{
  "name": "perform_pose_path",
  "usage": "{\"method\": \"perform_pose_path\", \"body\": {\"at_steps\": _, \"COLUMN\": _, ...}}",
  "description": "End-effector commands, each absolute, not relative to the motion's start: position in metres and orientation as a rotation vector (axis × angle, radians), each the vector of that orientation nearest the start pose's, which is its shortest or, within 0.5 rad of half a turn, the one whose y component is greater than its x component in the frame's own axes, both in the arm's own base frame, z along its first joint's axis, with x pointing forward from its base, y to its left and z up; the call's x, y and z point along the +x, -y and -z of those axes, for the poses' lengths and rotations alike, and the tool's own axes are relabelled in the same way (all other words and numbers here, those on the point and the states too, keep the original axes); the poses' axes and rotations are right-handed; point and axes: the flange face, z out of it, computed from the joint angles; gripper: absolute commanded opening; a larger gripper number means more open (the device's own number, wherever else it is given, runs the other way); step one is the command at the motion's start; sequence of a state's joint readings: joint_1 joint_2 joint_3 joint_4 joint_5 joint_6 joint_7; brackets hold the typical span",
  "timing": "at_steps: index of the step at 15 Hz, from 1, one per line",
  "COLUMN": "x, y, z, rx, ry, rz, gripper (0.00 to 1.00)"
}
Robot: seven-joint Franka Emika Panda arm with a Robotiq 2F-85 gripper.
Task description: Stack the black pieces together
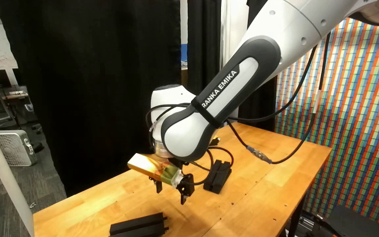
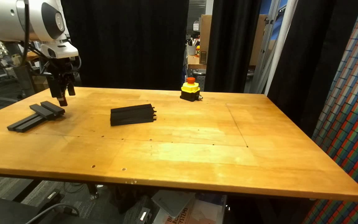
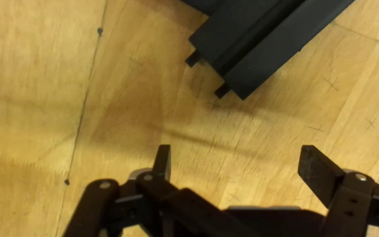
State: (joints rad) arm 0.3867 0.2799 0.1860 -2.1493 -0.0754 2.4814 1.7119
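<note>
Black cloth curtains (image 2: pixel 126 43) hang at the back in both exterior views, and a wall panel of small red, green, blue and white rectangles (image 1: pixel 357 115) stands to one side. A light wooden desk (image 2: pixel 197 161) spreads in front of them, with a white-and-black robot arm (image 1: pixel 246 74) reaching over it. Through a gap in the curtains an exterior view shows a brown cardboard box (image 2: pixel 206 40), its inside hidden; under the desk's front edge a translucent plastic bin (image 2: pixel 223 207) holds printed papers (image 2: pixel 194 213). On the desk a tight group of matte-black flat bars (image 2: pixel 132 115) lies long sides together, short pegs (image 2: pixel 154 118) at one end, while a looser group of matte-black flat bars (image 2: pixel 42 111), some overlapping, lies closer to a side edge. From the tight group a broad stretch of wood runs to the opposite side edge. The jaws hang above the desk, spread wide, wood showing between them; in the wrist view two parallel black bars (image 3: pixel 281 44) lie apart from them. A yellow-and-black box with a round red button (image 2: pixel 190 89) sits near the back edge, and a pale cup (image 2: pixel 192 50) beyond holds pens (image 2: pixel 192 41).
</note>
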Motion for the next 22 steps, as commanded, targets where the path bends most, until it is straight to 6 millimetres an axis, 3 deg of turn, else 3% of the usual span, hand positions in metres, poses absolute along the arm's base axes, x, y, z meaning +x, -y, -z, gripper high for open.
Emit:
{"method": "perform_pose_path", "body": {"at_steps": 1, "x": 0.498, "y": -0.338, "z": -0.264, "rx": -2.461, "ry": -1.835, "rz": -0.019, "gripper": 1.0}}
{"method": "perform_pose_path", "body": {"at_steps": 5, "x": 0.502, "y": -0.362, "z": -0.241, "rx": -2.325, "ry": -2.006, "rz": -0.074, "gripper": 1.0}}
{"method": "perform_pose_path", "body": {"at_steps": 8, "x": 0.499, "y": -0.373, "z": -0.235, "rx": -2.219, "ry": -2.138, "rz": -0.073, "gripper": 1.0}}
{"method": "perform_pose_path", "body": {"at_steps": 22, "x": 0.438, "y": -0.472, "z": -0.283, "rx": -1.95, "ry": -2.309, "rz": 0.045, "gripper": 1.0}}
